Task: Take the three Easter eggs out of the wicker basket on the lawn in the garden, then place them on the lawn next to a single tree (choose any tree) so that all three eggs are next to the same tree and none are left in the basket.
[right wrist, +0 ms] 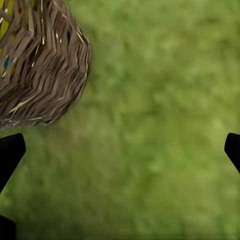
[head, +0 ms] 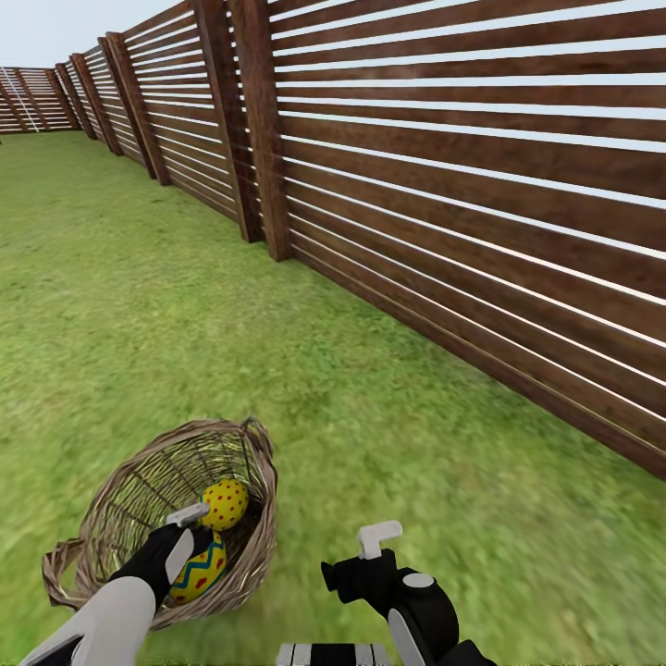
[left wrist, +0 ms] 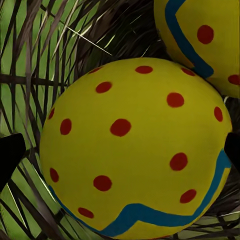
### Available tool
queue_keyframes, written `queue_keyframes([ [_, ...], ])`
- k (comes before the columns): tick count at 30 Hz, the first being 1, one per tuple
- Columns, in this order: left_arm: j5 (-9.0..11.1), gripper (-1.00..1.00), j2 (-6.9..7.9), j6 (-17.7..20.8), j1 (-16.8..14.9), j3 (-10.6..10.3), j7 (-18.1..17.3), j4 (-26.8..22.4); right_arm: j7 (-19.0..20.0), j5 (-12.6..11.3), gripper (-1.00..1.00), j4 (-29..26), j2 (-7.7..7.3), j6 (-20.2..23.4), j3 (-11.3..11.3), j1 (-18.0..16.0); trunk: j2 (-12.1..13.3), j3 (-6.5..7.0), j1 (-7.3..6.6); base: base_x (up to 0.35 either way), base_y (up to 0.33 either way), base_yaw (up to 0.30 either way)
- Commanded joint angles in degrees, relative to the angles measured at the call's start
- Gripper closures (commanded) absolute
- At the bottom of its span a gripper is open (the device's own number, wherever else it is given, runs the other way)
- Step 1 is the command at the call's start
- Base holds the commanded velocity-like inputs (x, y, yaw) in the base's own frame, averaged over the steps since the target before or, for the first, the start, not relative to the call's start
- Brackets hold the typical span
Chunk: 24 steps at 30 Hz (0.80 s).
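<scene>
Two open end effectors — left [head: 190, 529] in basket [head: 111, 518], right [head: 370, 548] over lawn [head: 139, 305] — by fence [head: 462, 185].

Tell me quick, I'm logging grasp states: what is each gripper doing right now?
Left gripper: open, fingers either side of an Easter egg inside the wicker basket, not yet shut on it.
Right gripper: open, empty, over the lawn.

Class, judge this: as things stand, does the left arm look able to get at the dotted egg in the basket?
Probably yes: the left gripper is inside the wicker basket, and the egg sits between its open fingertips with nothing between.
</scene>
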Motion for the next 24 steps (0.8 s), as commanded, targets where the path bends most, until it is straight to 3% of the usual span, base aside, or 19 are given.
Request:
queue_keyframes([
  [1,-0.6,-1.0,-0.06,0.3,0.0,0.3,-0.1,-0.1,-0.6,-0.6,-1.0,-0.1,-0.01,0.2,0.1,0.0,0.0,-0.05,-0.01,0.0,0.0,0.0],
  [12,-0.8,-1.0,-0.3,-0.2,0.0,0.2,-0.1,-0.1,-0.6,-0.6,-1.0,-0.1,-0.01,0.2,0.1,0.0,0.0,-0.05,-0.01,0.0,0.0,0.0],
  [16,-0.9,-1.0,-0.31,-0.4,0.0,0.2,-0.2,-0.1,-0.6,-0.6,-1.0,-0.1,-0.01,0.2,0.1,0.0,-0.1,-0.94,0.09,0.0,0.0,0.0],
  [24,-0.9,-1.0,-0.31,-0.5,0.0,0.1,-0.5,0.0,-0.6,-0.6,-1.0,-0.1,-0.01,0.2,0.1,0.0,-0.1,-0.94,0.09,0.0,0.0,0.0],
])
